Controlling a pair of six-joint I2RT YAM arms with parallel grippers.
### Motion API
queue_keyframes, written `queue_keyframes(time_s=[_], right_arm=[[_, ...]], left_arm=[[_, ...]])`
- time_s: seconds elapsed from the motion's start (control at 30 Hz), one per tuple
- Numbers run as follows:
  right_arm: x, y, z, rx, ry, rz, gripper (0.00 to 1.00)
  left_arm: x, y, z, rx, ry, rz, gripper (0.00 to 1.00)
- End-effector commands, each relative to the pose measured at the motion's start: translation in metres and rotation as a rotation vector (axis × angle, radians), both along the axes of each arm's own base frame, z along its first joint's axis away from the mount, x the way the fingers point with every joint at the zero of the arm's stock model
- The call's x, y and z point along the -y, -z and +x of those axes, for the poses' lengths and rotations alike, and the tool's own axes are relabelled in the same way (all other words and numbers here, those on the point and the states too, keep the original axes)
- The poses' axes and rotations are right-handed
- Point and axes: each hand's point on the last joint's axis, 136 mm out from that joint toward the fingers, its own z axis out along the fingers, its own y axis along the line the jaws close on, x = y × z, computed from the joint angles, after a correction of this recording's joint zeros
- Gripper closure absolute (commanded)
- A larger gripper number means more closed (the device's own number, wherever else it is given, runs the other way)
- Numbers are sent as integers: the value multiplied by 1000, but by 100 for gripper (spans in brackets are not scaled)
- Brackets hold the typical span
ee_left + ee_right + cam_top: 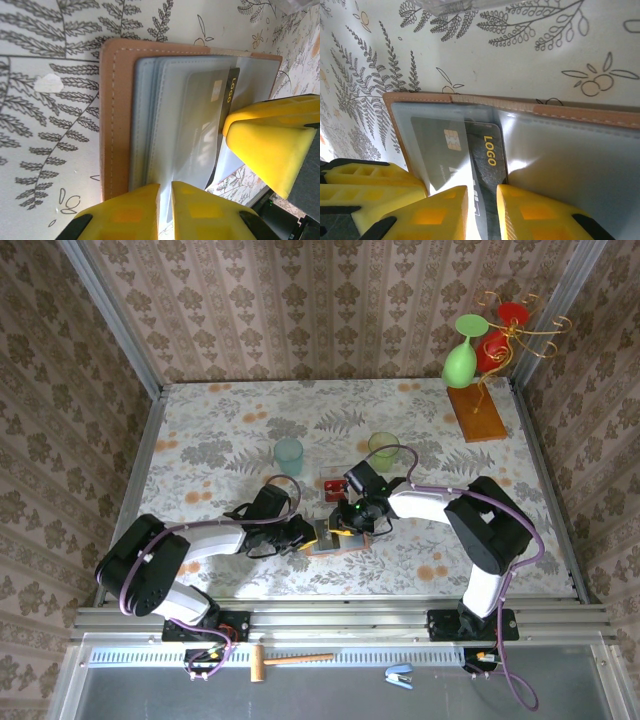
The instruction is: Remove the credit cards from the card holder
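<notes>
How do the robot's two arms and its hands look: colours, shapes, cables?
The left arm and right arm have white and black segments with purple cables. The left hand and right hand each have two blocky yellow fingers. A green light glows by the right wrist.

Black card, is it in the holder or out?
Partly in: the black card's chip end lies under a clear pocket of the holder, while its LOGO end sticks out uncovered.

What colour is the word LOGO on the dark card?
Yellow-gold, on the dark card; clearest in the right wrist view.
</notes>
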Motion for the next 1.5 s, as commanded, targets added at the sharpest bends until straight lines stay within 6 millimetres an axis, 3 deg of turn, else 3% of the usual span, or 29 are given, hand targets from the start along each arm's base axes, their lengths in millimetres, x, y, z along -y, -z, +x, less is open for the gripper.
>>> queue_keyframes(time_s=[0.0, 0.4, 0.9, 1.47], right_arm=[[14, -2, 1, 11, 9, -55, 77], [16, -10, 4, 23, 10, -43, 77], [17, -28, 10, 48, 35, 18, 77], [14, -13, 6, -4, 40, 72, 76]], left_arm=[[-6, 7, -5, -23, -13, 37, 85], [-5, 3, -3, -17, -12, 36, 85], [15, -32, 20, 55, 27, -1, 84], [18, -7, 17, 13, 64, 76, 88]])
